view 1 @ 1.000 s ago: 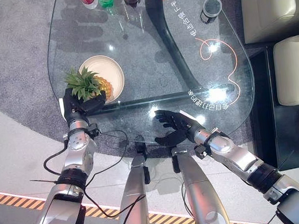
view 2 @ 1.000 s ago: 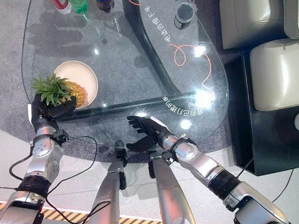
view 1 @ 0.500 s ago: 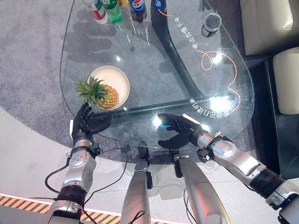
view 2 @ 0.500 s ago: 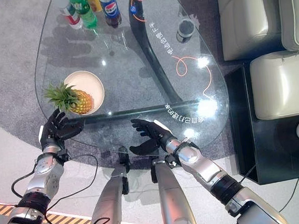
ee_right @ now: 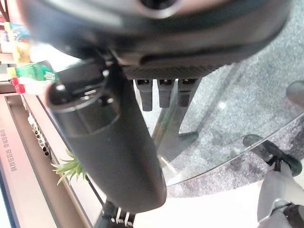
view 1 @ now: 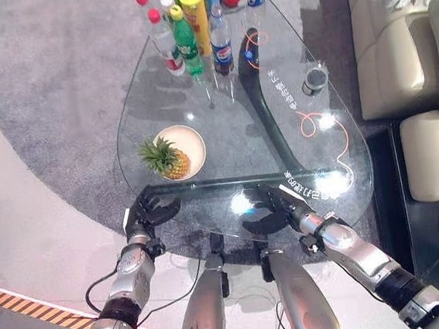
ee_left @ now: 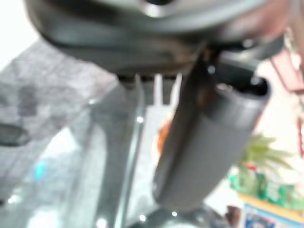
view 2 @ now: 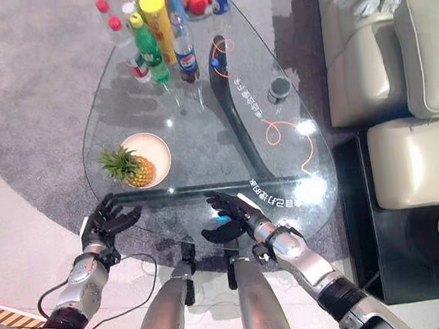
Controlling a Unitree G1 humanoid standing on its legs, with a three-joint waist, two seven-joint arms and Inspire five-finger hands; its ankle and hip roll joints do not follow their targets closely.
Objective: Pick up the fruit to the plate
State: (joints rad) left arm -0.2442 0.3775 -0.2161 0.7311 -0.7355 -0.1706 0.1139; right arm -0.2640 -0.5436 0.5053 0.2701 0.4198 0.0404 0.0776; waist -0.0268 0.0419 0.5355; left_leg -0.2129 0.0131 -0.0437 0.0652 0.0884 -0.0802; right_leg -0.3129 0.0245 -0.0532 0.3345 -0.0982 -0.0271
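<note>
Two beige sofa seats [view 2: 415, 60] stand well off past the right hand, and the right eye view takes in more of them than the left eye view does. The glass tabletop [view 1: 296, 149] spreads ahead of both hands, with a cluster of bottles [view 1: 191, 27] at its far end and a dark cup [view 1: 313, 81] farther out from the right hand. The plate [view 1: 190, 140] sits just beyond the left hand, and the pineapple [view 1: 166, 159] lies on it, leaves over the rim. The left hand [view 1: 148, 215] hovers at the near edge, fingers loosely spread, holding nothing. The right hand [view 1: 269, 207] hangs over the near glass, fingers relaxed, empty.
</note>
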